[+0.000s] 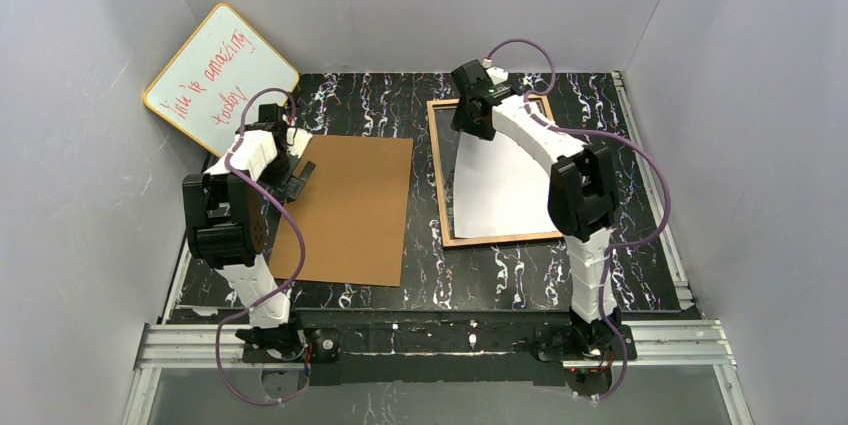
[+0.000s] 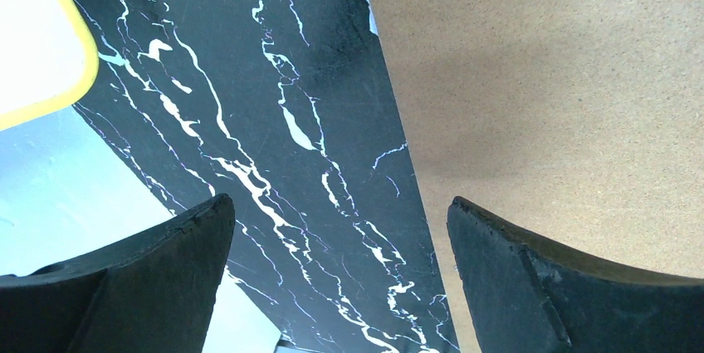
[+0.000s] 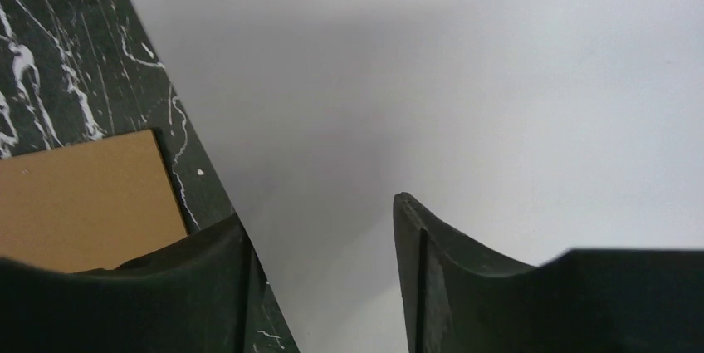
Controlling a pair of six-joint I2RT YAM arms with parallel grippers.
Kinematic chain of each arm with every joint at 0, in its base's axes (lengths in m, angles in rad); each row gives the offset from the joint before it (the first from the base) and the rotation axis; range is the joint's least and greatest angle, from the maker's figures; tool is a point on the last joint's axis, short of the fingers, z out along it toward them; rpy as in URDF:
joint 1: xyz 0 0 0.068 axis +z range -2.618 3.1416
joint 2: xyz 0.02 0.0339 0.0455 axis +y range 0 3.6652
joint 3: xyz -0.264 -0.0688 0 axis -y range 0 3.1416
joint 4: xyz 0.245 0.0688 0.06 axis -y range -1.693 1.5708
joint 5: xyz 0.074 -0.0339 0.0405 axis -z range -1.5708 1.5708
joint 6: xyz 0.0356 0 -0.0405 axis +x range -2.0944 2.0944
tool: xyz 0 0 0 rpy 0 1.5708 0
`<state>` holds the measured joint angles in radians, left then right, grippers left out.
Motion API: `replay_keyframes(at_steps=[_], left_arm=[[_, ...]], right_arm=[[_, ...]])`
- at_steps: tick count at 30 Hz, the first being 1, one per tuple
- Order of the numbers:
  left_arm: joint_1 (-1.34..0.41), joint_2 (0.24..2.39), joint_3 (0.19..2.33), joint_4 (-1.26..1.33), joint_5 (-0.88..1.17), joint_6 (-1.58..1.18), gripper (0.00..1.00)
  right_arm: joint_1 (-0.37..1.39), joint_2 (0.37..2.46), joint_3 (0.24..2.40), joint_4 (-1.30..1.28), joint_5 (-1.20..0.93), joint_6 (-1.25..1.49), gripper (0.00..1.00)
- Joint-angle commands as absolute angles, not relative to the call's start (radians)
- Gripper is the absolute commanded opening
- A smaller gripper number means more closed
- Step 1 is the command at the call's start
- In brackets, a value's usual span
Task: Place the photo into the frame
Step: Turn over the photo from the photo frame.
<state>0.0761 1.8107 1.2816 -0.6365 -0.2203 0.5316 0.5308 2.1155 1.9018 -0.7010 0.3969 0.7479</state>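
The frame [image 1: 437, 175] lies flat on the right of the table with its wood-coloured side up. The photo [image 1: 500, 190] rests in it, white back up, and fills most of the right wrist view [image 3: 465, 79]. My right gripper [image 1: 470, 123] hangs over the photo's far left corner. In its own view the right gripper [image 3: 320, 208] has its jaws apart, the paper's edge runs between them, and neither pad presses on it. My left gripper [image 1: 300, 177] stands wide open [image 2: 339, 201] over bare table, at the left edge of the brown backing panel [image 2: 564, 79].
The brown hardboard panel [image 1: 350, 205] lies flat left of the frame. A yellow-edged whiteboard [image 1: 220, 75] with red writing leans in the far left corner. Grey walls close in three sides. A tan corner [image 3: 83, 195] shows left of the photo.
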Motion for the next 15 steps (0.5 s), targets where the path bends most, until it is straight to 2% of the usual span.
replay_keyframes(at_steps=[1,2,5,8,15], left_arm=[[0.074,1.778,1.28,-0.664,-0.224,0.544,0.98],[0.074,1.778,1.28,-0.664,-0.224,0.546,0.98],[0.074,1.776,1.279,-0.665,-0.224,0.548,0.98],[0.073,1.776,1.278,-0.667,-0.222,0.547,0.98],[0.074,1.777,1.275,-0.666,-0.227,0.549,0.98]], right_arm=[[0.532,2.125,1.934,-0.695,0.349,0.701,0.71],[0.532,2.118,1.925,-0.688,0.354,0.701,0.75],[0.531,2.104,1.912,-0.672,0.347,0.701,0.79],[0.531,2.109,1.921,-0.67,0.321,0.697,0.98],[0.532,2.087,1.904,-0.651,0.275,0.691,0.99]])
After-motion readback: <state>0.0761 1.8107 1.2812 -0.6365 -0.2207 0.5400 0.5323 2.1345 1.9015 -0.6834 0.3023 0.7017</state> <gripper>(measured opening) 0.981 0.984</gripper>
